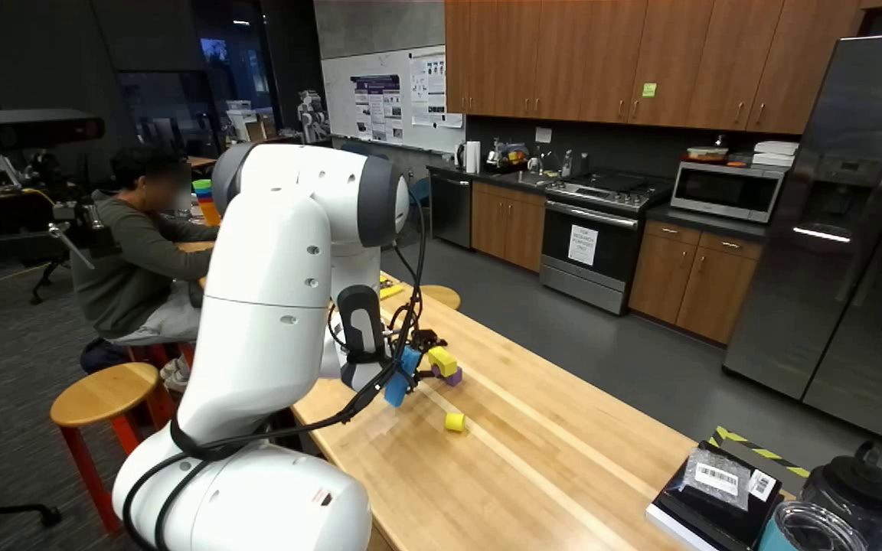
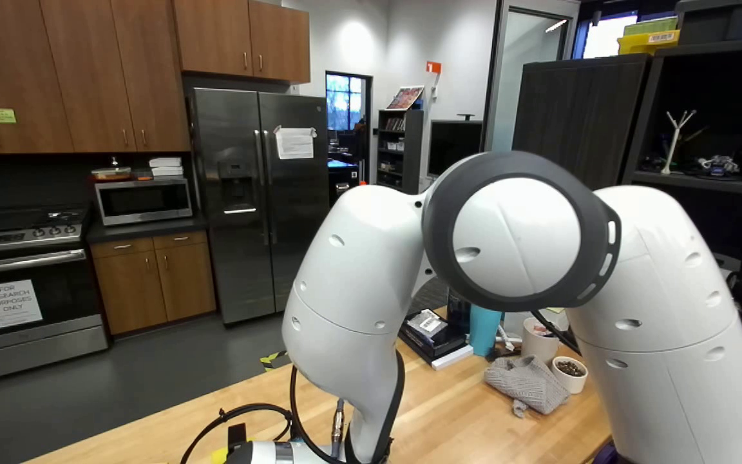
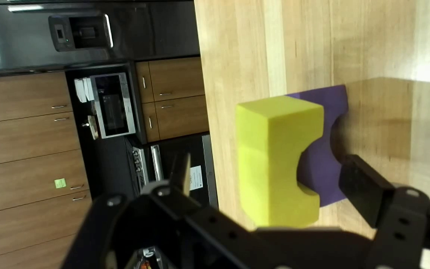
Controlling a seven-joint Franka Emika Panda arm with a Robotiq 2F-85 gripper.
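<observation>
- The hand (image 3: pixel 269 179) stands wide, gripping nothing.
- The yellow block (image 3: pixel 280 160) lies straight ahead of the hand, between its spread fingers, long axis crossing the line from finger to finger.
- The purple block (image 3: pixel 323 160) sits under the yellow one, near the lower finger.

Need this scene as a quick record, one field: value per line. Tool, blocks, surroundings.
grip: tool open, jaws spread apart, nothing held
nearest: notched yellow block, between the jaws in the wrist view, a gap on each side
stack: yellow block resting on a purple block, also notched
loose: yellow cylinder on the wooden table, apart from both blocks
also on table: black box with a barcoded packet on top
background: seated person, oven, microwave, fridge
</observation>
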